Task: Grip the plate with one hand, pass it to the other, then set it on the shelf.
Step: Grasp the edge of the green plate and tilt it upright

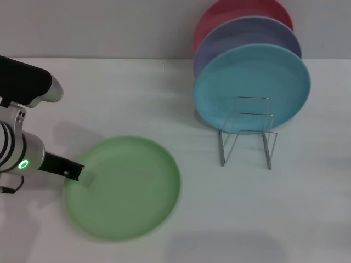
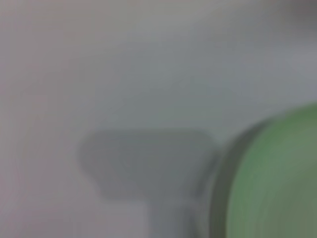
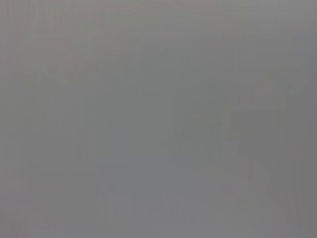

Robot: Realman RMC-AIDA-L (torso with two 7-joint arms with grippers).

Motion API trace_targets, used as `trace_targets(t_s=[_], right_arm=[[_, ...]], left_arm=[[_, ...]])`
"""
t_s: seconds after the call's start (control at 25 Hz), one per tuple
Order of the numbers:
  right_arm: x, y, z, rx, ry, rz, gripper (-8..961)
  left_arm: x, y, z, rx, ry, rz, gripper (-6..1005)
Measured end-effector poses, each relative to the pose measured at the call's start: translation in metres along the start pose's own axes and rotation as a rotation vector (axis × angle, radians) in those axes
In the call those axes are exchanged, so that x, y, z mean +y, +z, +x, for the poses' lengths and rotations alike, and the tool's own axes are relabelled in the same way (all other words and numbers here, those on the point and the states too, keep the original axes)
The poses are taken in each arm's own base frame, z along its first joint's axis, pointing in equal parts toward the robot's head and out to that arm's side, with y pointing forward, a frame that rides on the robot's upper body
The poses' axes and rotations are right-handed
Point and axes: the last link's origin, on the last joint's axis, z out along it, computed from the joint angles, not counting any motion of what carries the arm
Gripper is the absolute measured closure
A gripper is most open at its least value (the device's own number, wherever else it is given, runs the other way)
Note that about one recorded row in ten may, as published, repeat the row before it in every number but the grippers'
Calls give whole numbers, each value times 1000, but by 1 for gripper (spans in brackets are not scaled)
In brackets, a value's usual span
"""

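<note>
At the far left of the head view the left gripper [image 1: 77,172] reaches in from the robot's left side, its white-silver arm showing a glowing green ring just behind the black fingers [image 1: 61,166]. The fingers are closing at the far-left rim of the green plate [image 1: 123,187], not yet gripping its edge. The plate stretches away from the fingers toward the robot's right, on the white desk [image 1: 109,93], and a soft shadow lies beyond its far-left rim. In the left wrist view the green plate [image 2: 277,183] fills one corner with a grey shadow beside it on the desk; that arm's own fingers do not show there.

Well apart from the fingers, further to the robot's right and farther back, stands the wire shelf [image 1: 248,131], its upright loops at the front holding nothing. Behind those loops a turquoise plate [image 1: 252,87] stands on edge, with a purple plate [image 1: 241,35] behind it and a red plate [image 1: 236,11] behind that, all leaning back toward the wall.

The right gripper is out of sight in every view; the right wrist view shows only a plain grey surface.
</note>
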Motion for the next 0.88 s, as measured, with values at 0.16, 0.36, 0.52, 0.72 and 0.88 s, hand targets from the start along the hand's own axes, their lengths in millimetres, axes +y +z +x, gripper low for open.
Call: trace_targets(t_s=[0.16, 0.36, 0.52, 0.72, 0.88], right_arm=[[-1, -1, 0, 1, -2, 2, 119], [0, -1, 0, -1, -2, -1, 120], [6, -1, -5, -35, -3, -43, 120], [22, -2, -22, -156, 9, -142, 120], [49, 3, -43, -303, 24, -310, 120]], left_arm=[[0, -1, 0, 5, 2, 2, 836], [0, -4, 4, 29, 14, 5, 911], [0, -16, 10, 100, 24, 17, 932], [-2, -36, 19, 207, 42, 38, 962], [-3, -47, 26, 280, 53, 60, 969]])
